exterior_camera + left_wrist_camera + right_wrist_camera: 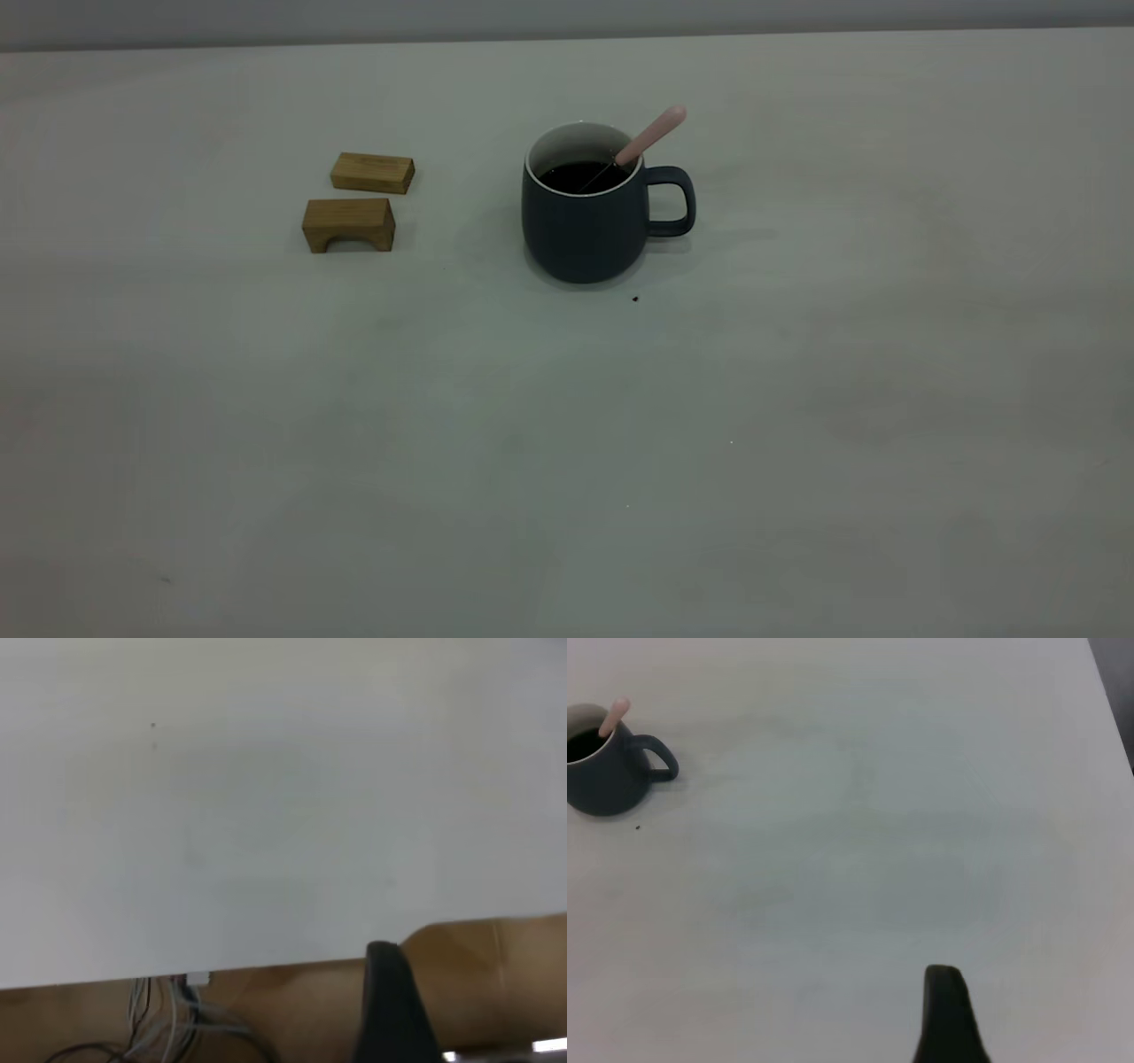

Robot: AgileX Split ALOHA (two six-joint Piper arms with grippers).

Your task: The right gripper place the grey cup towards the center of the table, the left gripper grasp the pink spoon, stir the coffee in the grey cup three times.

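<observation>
The grey cup (589, 213) stands upper centre of the tabletop (567, 461), the pink spoon (651, 135) leaning in the coffee (580, 175). Both grippers are open. A careless reach could tip the spoon out.

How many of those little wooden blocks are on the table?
2. Both sit left of the grey cup in the exterior view: a flat wooden block farther back, and an arch-shaped wooden block just in front of it. Nothing there could hide another.

one black, rounded finger (390, 1010) shows per wrist view.
</observation>
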